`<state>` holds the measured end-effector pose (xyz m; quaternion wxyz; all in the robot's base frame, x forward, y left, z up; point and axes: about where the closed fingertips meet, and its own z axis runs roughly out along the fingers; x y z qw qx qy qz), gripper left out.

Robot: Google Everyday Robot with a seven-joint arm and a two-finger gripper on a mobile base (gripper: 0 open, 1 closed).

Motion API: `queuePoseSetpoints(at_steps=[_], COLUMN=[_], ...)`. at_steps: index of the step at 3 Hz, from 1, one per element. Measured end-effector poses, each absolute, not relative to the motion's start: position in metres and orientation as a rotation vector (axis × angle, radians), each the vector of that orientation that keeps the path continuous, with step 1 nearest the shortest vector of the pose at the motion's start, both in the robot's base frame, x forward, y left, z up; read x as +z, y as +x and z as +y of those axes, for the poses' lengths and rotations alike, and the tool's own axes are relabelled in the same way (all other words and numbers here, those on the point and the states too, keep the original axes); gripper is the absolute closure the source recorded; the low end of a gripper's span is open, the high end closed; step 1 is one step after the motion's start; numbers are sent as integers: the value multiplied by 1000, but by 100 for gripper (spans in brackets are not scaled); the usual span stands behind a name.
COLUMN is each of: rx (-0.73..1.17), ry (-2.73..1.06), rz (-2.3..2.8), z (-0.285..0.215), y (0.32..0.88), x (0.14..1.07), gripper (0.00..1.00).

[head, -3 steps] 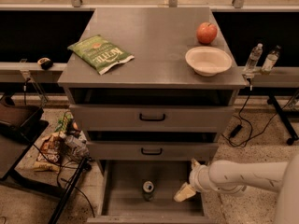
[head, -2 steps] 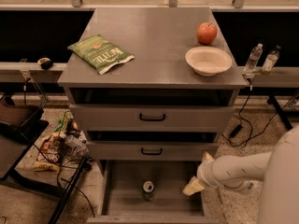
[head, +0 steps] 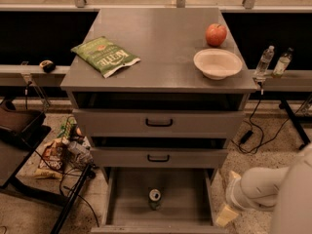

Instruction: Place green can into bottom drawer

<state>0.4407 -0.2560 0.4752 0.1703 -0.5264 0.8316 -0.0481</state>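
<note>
One hand (head: pixel 229 196) (spread, empty), beside bottom drawer (head: pixel 130 195)

One green can (head: pixel 155 198), bag (head: pixel 105 56), apple (head: pixel 216 34), bowl (head: pixel 217 63), and pincer (head: pixel 230 195) right of three drawers (head: pixel 158 123); two bottles (head: pixel 264 61).

Grey cabinet top (head: pixel 161 33) — chip bag (head: pixel 105 56) left, apple (head: pixel 216 34) and bowl (head: pixel 217 63) right. Green can (head: pixel 155 198) upright in bottom drawer (head: pixel 183 194); gripper (head: pixel 229 197) just right of drawer, fingers apart.

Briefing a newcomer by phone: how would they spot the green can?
In the grey cabinet, the bottom drawer is pulled open. The green can stands alone on its floor, left of the gripper outside the drawer's right wall. Unlike the flat green chip bag on top, it is a silver-topped cylinder.
</note>
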Motion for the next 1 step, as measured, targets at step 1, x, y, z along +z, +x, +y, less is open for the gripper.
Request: queuePoseSetpoints(at_steps=[1], rx=[-44], ry=[-1539], rz=[2393], z=[-247], y=[422], x=[470], gripper=[0])
